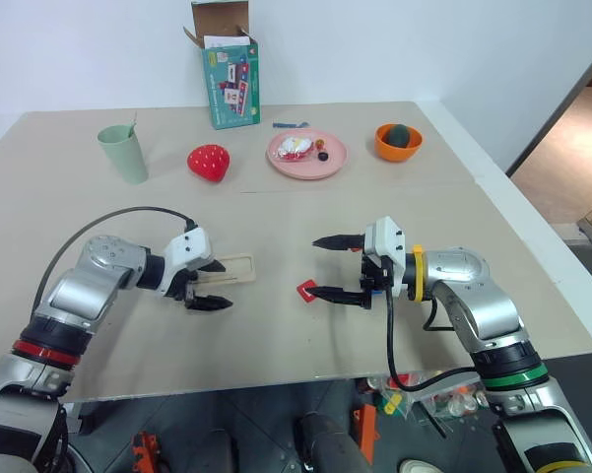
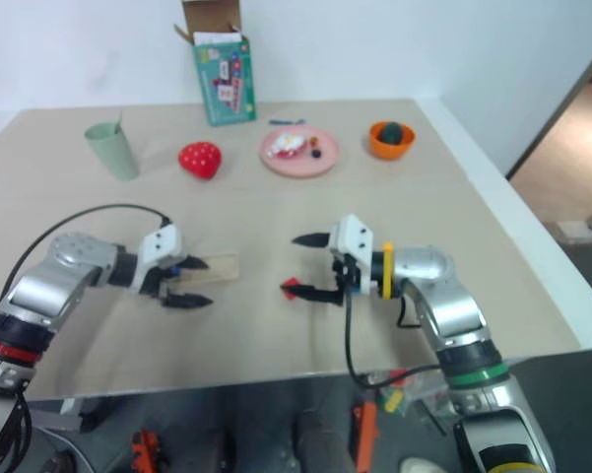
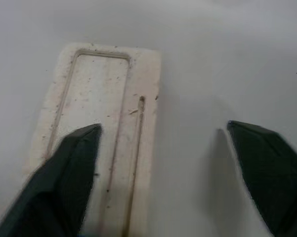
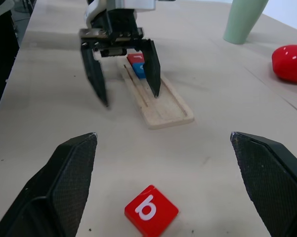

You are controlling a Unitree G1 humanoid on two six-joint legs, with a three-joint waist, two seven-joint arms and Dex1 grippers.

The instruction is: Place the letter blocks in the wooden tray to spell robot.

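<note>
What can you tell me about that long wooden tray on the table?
The wooden tray is a long, narrow strip of pale wood with rounded corners and a shallow groove cut along it. It lies flat on the table. A red tile and a blue tile sit at its far end under the left gripper, whose open fingers straddle it; the near end holds nothing.

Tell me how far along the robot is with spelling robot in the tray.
Early. Two letter blocks, a red and a blue one, already sit at one end of the wooden tray under the open left gripper. A red b block lies on the table between the open right gripper's fingers, not yet gripped. The tray's remaining groove is unfilled.
</note>
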